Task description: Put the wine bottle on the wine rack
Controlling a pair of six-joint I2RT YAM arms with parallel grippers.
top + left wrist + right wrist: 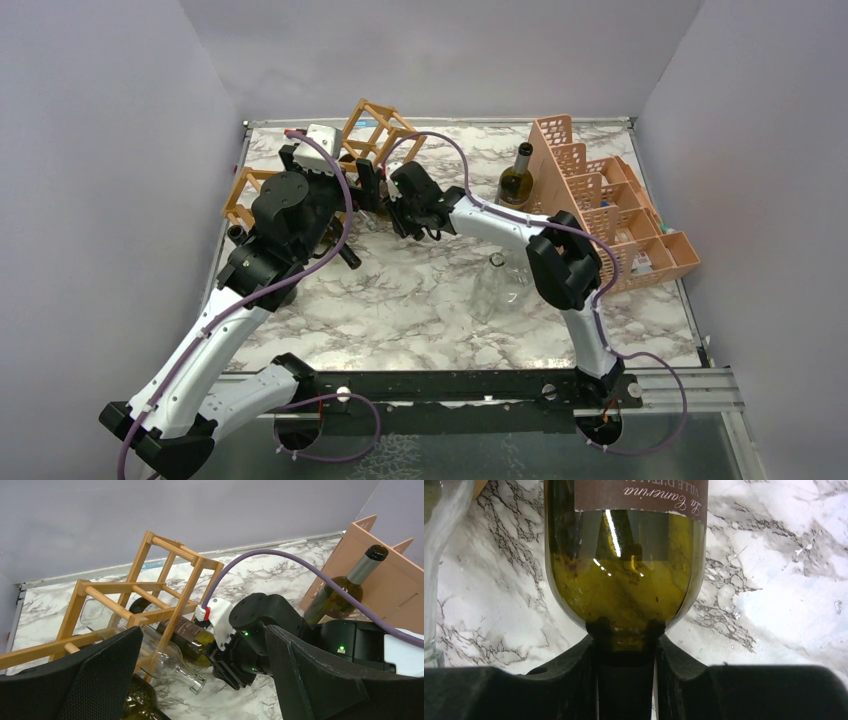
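Grey walls close in a marbled worktop (420, 300). At its far left stands the wine rack (186, 600), tipped at a slant. The wine bottle (624, 580), dark green with a brown label, lies on its side low over the marble. Its body reaches in among the rack's lower sticks and its neck points right. The right gripper (626, 630) has its jaws pinching that neck. The left gripper (204, 640) hangs just near of the rack, jaws spread wide with nothing between them.

A clear bottle (165, 655) lies in the rack beside the green one. Another green bottle (516, 180) stands upright at the far right, against a pink crate (600, 200). A second clear bottle (497, 288) stands mid-worktop.
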